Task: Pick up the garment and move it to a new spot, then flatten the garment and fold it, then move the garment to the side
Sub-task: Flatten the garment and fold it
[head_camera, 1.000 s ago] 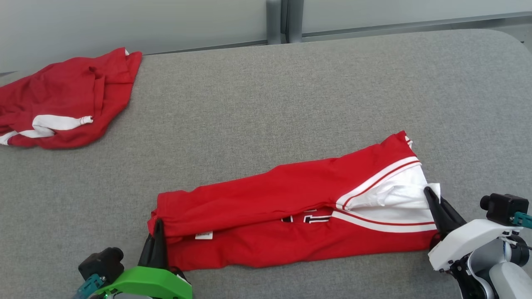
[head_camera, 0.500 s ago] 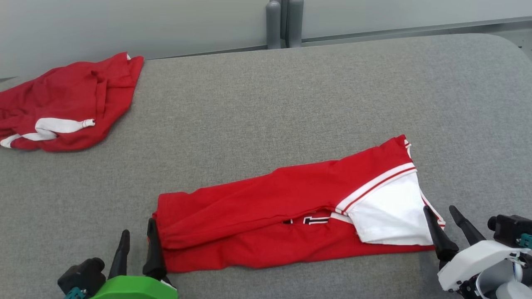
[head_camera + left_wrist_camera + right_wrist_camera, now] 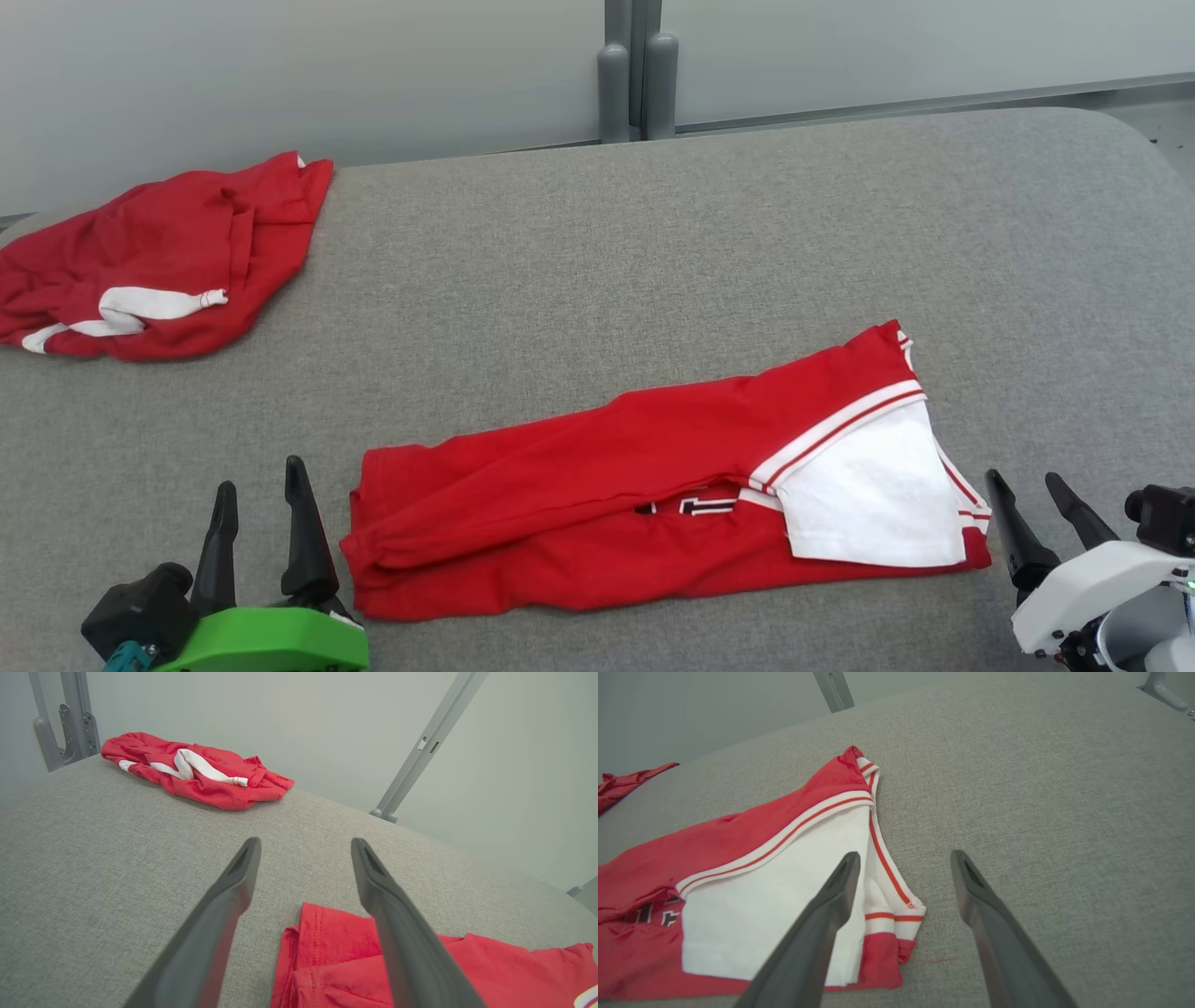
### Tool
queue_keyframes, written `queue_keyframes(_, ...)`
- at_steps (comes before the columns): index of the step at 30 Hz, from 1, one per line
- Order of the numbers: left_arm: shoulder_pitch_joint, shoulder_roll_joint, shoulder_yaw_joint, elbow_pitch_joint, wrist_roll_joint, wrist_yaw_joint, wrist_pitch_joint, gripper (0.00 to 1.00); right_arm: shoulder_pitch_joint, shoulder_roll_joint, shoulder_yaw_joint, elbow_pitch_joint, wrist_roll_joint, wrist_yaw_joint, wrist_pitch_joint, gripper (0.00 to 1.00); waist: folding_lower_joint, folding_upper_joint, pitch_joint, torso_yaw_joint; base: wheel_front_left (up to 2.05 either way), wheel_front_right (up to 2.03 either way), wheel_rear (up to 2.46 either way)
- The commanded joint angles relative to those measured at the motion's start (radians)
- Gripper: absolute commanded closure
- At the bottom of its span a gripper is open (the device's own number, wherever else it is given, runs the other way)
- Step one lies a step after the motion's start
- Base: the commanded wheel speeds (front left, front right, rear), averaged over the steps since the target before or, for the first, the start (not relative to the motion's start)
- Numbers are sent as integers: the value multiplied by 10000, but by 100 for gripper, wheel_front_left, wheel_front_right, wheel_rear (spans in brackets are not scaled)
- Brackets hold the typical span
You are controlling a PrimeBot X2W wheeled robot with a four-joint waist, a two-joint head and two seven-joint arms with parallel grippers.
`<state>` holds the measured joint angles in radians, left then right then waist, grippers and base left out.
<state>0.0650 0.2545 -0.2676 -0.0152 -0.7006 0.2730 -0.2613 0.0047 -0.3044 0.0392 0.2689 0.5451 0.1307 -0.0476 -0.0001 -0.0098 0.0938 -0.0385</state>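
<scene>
A red garment (image 3: 607,495) with a white, red-striped panel lies folded in a long band near the front of the grey table (image 3: 653,252). My left gripper (image 3: 260,473) is open, just left of the garment's left end and apart from the cloth. In the left wrist view the left gripper (image 3: 306,841) has its fingers spread above the garment's corner (image 3: 336,952). My right gripper (image 3: 1021,476) is open just right of the white end, holding nothing. In the right wrist view the right gripper (image 3: 905,854) sits over the striped edge of the garment (image 3: 761,891).
A second red and white garment (image 3: 159,257) lies crumpled at the table's far left corner, also seen as a heap (image 3: 196,772) in the left wrist view. Grey posts (image 3: 635,75) stand behind the table's back edge. Bare grey cloth stretches behind and right of the folded garment.
Both grippers have opened and let go of the garment's ends, then drawn back and outward. The white end has dropped flat. The head view has shifted upward.
</scene>
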Motion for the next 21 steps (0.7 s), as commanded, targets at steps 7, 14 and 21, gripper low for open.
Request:
queue_keyframes(7,-82,-138,7,-82,191,108,-41,0,-567,25,-326,310,-430,1,1362,0,1,98,-206,269,0,0,0)
queue_keyframes(14,-90,-226,66,-86,424,147,-39,0,-1258,-179,144,573,-459,1,2785,0,1,98,-240,640,0,0,0)
queue_keyframes(21,-167,-300,195,-146,551,121,-43,0,-2060,-228,442,1377,-384,1,3799,0,1,98,-158,1079,0,0,0)
